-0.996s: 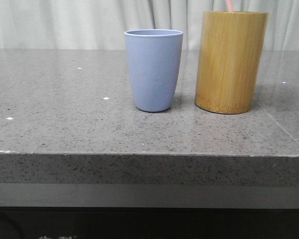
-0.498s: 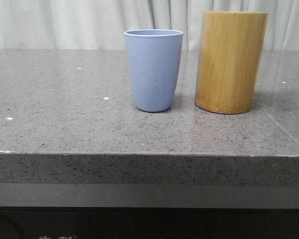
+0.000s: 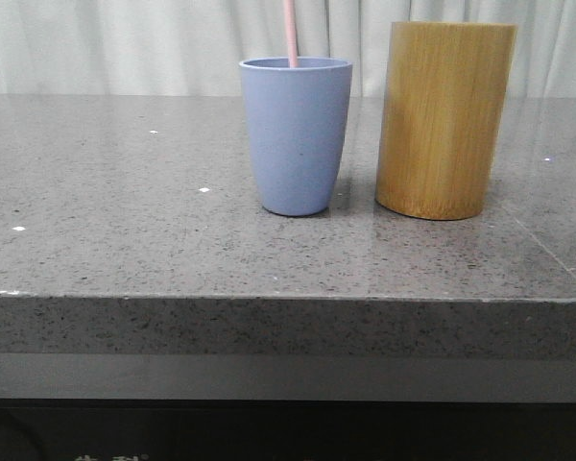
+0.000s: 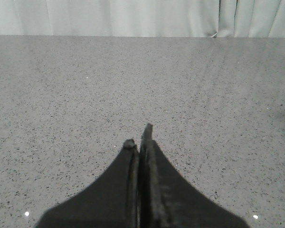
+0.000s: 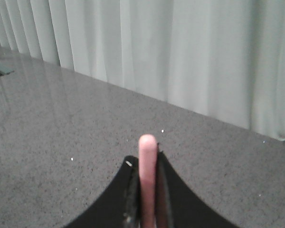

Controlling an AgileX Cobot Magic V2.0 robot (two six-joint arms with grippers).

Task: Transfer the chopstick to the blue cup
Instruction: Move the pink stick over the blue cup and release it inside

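Observation:
The blue cup [image 3: 296, 134] stands upright on the grey stone table, left of the bamboo cylinder [image 3: 444, 120]. A pale pink chopstick [image 3: 290, 33] rises straight up from the cup's mouth and runs out of the top of the front view. In the right wrist view my right gripper [image 5: 146, 164] is shut on the pink chopstick [image 5: 147, 175], whose rounded end sticks out past the fingertips. In the left wrist view my left gripper [image 4: 138, 137] is shut and empty over bare table. Neither gripper shows in the front view.
The grey speckled table [image 3: 125, 221] has its front edge near the camera, with a seam line at the right. A pale curtain [image 3: 125, 43] hangs behind the table. The two cups stand close together, with a narrow gap between them.
A second ago a pink tip stood above the bamboo cylinder. Half a second ago no stick was in view. Now the chopstick stands in the blue cup's mouth.

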